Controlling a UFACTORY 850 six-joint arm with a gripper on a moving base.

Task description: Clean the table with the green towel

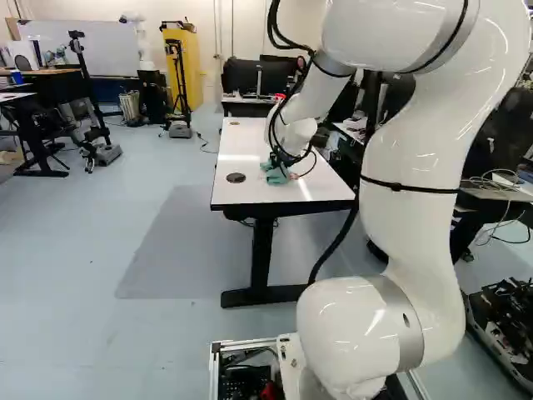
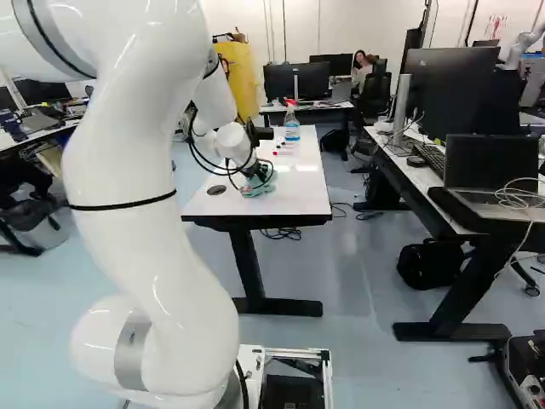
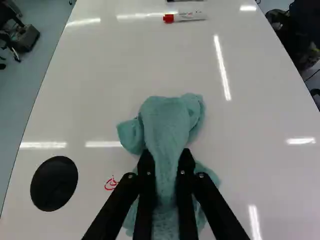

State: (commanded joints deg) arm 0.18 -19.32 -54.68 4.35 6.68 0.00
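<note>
Holds one green towel (image 3: 167, 125) pinched from both sides in the jaws, bunched low against the near part of the white tabletop (image 3: 100, 100). Appears to be at the wiping step, with cleaning unfinished: faces one red ink mark (image 3: 111, 183), just beside the towel and between it and the nearer of two round black inserts (image 3: 54, 183). Calls next, in all likelihood, for a low sideways sweep across that mark, pressed lightly enough to spare the surface from the jaws. Includes, farther ahead and well apart from the towel, at least two markers (image 3: 185, 17), exact count impossible to tell, plus one upright spray bottle (image 2: 292, 132) near them. Would probably require steering around both before wiping the far end.
</note>
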